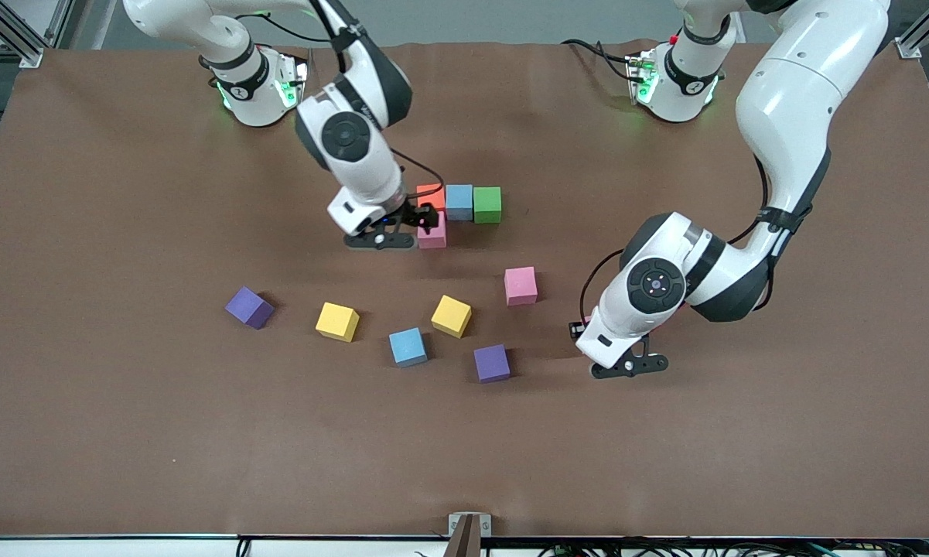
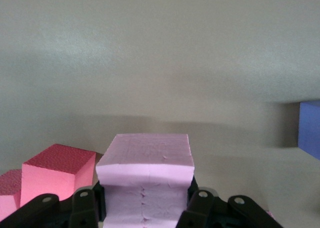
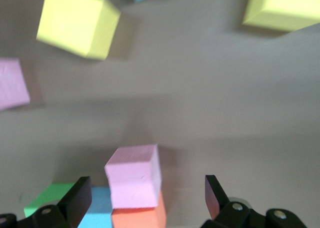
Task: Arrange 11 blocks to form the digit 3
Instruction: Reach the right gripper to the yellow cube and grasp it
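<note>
A row of blocks lies mid-table: orange (image 1: 431, 193), blue (image 1: 459, 201), green (image 1: 486, 204). A pink block (image 1: 433, 237) sits against the orange one, on the side nearer the front camera. My right gripper (image 1: 424, 224) is moving, open, well above this pink block (image 3: 134, 175), with its fingers (image 3: 80, 193) clear of the block's sides. My left gripper (image 1: 580, 326) is low over the table toward the left arm's end. It is shut on another pink block (image 2: 145, 163), which the hand mostly hides in the front view. A red block (image 2: 57, 173) lies beside it.
Loose blocks lie nearer the front camera: purple (image 1: 249, 307), yellow (image 1: 337, 321), blue (image 1: 408, 346), yellow (image 1: 452, 316), pink (image 1: 520, 285), purple (image 1: 492, 363). The brown table (image 1: 201, 449) is bare toward the front edge.
</note>
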`<state>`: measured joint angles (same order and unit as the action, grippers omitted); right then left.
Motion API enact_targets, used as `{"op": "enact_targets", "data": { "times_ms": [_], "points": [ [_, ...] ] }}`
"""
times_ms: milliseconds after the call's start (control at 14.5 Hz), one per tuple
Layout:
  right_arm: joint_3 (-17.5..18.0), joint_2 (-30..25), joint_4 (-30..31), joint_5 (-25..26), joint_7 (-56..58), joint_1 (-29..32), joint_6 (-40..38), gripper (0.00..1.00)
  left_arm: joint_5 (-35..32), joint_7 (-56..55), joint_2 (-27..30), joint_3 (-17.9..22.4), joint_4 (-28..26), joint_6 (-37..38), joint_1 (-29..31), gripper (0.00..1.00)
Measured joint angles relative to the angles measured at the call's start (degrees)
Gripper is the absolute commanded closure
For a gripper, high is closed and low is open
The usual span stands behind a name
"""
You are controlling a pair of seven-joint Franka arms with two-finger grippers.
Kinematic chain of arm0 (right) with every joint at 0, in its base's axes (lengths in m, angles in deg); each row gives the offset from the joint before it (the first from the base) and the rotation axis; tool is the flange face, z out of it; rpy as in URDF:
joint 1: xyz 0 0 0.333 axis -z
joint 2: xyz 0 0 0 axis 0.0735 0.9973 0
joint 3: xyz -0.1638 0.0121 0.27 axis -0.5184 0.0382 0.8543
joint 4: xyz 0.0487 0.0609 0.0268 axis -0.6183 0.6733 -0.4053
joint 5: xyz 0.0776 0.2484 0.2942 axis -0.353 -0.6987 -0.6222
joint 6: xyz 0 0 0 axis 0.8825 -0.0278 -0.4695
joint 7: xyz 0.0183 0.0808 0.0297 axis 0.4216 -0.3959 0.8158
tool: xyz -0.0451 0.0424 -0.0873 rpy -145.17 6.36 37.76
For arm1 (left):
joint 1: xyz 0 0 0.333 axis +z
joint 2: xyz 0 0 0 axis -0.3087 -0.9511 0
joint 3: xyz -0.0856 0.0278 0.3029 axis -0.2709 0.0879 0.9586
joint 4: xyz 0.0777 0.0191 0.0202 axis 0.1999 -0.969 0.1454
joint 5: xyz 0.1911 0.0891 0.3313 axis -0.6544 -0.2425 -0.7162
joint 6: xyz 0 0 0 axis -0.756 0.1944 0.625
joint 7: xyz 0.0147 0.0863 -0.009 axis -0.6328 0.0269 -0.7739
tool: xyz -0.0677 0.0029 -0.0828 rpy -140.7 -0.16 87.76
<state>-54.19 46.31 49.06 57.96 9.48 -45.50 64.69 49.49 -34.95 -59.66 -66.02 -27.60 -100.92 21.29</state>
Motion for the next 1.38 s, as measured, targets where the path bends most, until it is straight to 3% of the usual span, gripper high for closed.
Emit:
{"op": "enact_targets", "data": {
  "times_ms": [206,413,963,1376],
  "points": [
    [-0.26,0.1,-0.75,0.0,0.38,4.16,0.88,0.0,0.29,0.0,0.0,0.0,0.0,0.0,0.19,0.45],
    [0.04,2.39,-5.7,-0.08,-5.78,4.73,0.79,0.0,0.32,0.0,0.0,0.0,0.0,0.0,0.26,0.46],
    [0.86,25.79,-37.65,2.14,-23.49,0.95,-10.95,0.0,0.34,0.0,0.0,0.0,0.0,0.0,0.28,0.46],
    [0.56,34.4,-45.65,6.07,-27.0,-0.25,-10.29,0.0,0.36,0.0,0.0,0.0,0.0,0.0,0.28,0.45]
  ]
}}
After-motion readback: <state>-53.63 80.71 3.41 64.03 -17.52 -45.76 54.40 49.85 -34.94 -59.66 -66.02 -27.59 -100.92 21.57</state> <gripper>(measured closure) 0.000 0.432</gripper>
